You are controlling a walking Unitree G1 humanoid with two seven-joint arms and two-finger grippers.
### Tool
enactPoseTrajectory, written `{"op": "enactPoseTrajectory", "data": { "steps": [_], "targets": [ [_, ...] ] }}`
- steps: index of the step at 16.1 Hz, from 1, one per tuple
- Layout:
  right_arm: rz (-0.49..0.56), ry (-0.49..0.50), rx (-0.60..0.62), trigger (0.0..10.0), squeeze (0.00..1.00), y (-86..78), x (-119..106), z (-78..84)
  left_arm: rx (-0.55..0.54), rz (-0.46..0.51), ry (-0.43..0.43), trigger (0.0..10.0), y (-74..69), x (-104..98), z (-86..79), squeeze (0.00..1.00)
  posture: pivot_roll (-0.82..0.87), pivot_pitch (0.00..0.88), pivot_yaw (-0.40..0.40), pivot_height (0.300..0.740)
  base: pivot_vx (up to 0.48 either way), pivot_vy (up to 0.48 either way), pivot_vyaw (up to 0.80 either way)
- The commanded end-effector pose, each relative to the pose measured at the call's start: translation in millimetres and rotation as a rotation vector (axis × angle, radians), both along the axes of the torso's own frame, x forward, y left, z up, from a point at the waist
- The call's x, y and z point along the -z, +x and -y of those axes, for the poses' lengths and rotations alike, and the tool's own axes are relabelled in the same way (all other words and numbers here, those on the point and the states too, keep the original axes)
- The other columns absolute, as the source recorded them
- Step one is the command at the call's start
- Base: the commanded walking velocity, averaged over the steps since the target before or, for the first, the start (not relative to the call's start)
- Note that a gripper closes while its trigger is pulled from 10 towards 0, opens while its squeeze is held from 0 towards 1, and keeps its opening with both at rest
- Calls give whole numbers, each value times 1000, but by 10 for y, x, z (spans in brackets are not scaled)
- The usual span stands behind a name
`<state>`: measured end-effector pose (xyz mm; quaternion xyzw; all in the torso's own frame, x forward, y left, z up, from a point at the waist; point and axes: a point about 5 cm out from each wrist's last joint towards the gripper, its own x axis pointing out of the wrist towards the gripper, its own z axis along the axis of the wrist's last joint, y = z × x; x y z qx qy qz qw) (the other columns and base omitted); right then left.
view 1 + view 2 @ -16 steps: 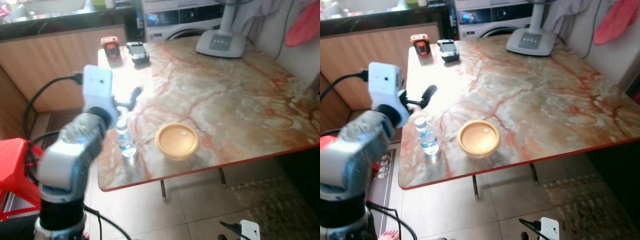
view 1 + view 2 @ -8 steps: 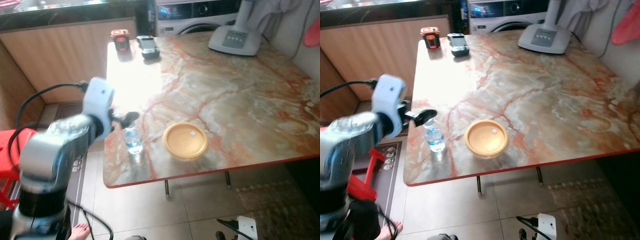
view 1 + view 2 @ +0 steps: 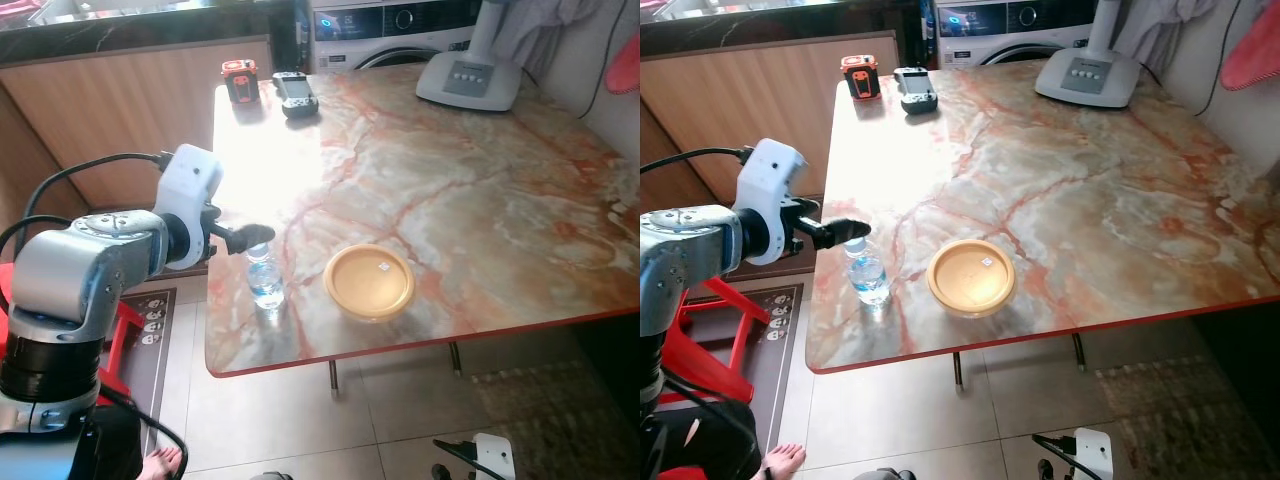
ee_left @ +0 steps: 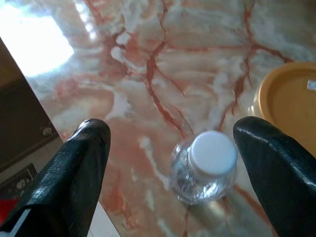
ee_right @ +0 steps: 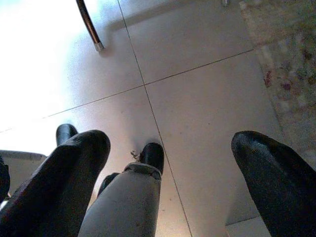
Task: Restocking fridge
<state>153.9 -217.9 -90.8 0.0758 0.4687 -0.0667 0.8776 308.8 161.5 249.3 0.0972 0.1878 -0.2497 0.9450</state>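
A small clear water bottle (image 3: 265,281) with a white cap (image 4: 213,153) stands upright near the front left corner of the marble table (image 3: 470,200). My left gripper (image 3: 250,237) reaches in from the table's left side and hovers open just above and behind the cap. In the left wrist view the bottle (image 4: 200,175) sits between the spread black fingers (image 4: 84,163), closer to one of them, and is not touched. My right gripper (image 5: 170,143) hangs open low at my side, pointing at the tiled floor.
A round yellow lidded container (image 3: 369,281) sits just right of the bottle. A red gadget (image 3: 238,79) and a black controller (image 3: 296,91) lie at the far left corner, a fan base (image 3: 472,78) at the back. A red stool (image 3: 710,330) and a person's foot (image 3: 162,462) are left of the table.
The camera shifted at first. My left arm has come down and drawn back to the left, bringing its gripper from higher over the table to just above the bottle.
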Motion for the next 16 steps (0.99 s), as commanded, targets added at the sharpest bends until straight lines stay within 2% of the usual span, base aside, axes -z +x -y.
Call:
{"op": "enactPoseTrajectory", "data": {
  "steps": [1, 7, 8, 9, 10, 11, 12, 13, 14, 16],
  "targets": [
    [-22, 1, -4, 10000, 0, -56, 23, 2, 35, -12, 8, 10000, 8, 35, 10, 0, 241, 54, 37, 740, 0, 0, 0],
    [-23, 2, -14, 10000, 0, -56, 24, -4, 61, -42, 7, 10000, 79, 145, -3, 0, 222, 41, 41, 740, 0, 0, 0],
    [-23, 3, -12, 10000, 0, -58, 24, -2, 60, -44, 4, 8510, 89, 166, 0, 0, 215, 36, 42, 740, 0, 0, 0],
    [-23, 2, -12, 10000, 0, -58, 24, 1, 60, -46, 1, 3882, 91, 183, 1, 0, 216, 35, 39, 740, 0, 0, 0],
    [-24, 1, -13, 10000, 0, -58, 23, 2, 62, -46, -1, 1373, 90, 194, 3, 0, 215, 34, 37, 740, 0, 0, 0],
    [-25, 0, -14, 10000, 0, -57, 23, 4, 68, -45, -4, 0, 91, 199, 6, 0, 216, 35, 36, 740, 0, 0, 0],
    [-27, -2, -20, 10000, 0, -56, 22, 5, 68, -44, -4, 0, 96, 203, 6, 0, 217, 34, 36, 740, 0, 0, 0],
    [-30, -4, -26, 10000, 0, -55, 23, 5, 69, -45, -7, 2314, 99, 207, 7, 0, 216, 34, 35, 740, 0, 0, 0],
    [-30, -3, -27, 10000, 0, -55, 23, 4, 80, -49, -14, 10000, 93, 212, 20, 0, 216, 34, 35, 740, 0, 0, 0],
    [-28, 1, -23, 10000, 0, -55, 23, 1, 80, -50, -14, 10000, 95, 218, 17, 0, 214, 32, 38, 740, 0, 0, 0]
  ]
}}
